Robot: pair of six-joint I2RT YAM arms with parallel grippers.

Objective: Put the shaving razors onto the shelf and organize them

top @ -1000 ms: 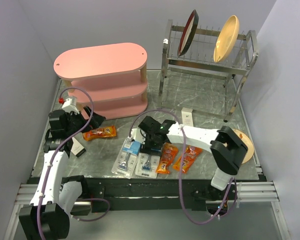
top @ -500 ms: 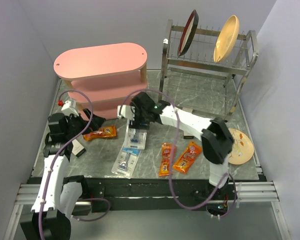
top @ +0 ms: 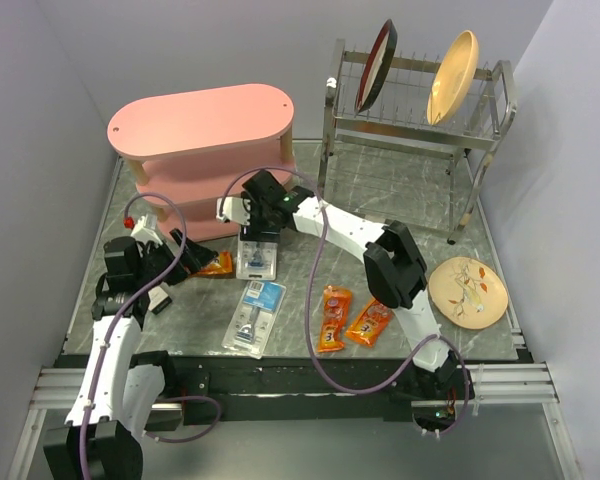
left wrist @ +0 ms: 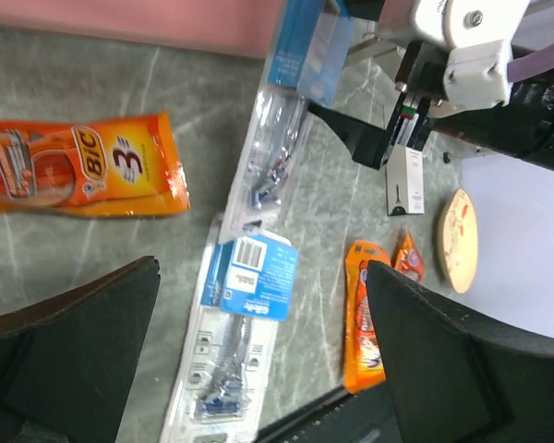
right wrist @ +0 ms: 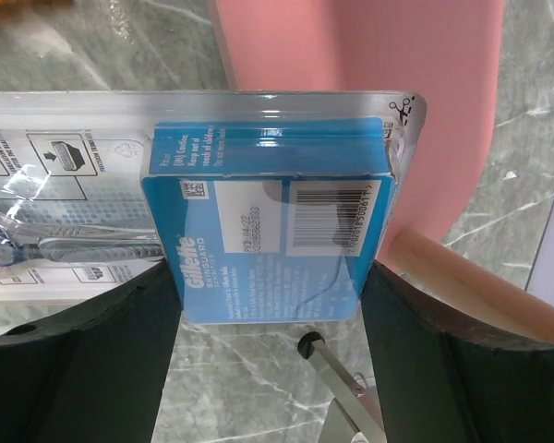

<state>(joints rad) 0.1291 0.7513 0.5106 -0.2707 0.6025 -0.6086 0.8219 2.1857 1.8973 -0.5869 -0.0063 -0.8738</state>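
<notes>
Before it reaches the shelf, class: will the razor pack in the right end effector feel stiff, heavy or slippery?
Probably stiff: the razor pack spans the right end effector without sagging. Likely light: thin clear plastic and card. Its glossy shell might slip.

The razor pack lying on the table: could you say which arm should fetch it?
Left: the open left end effector hangs near that razor pack; the right end effector holds the other pack at the shelf.
</notes>
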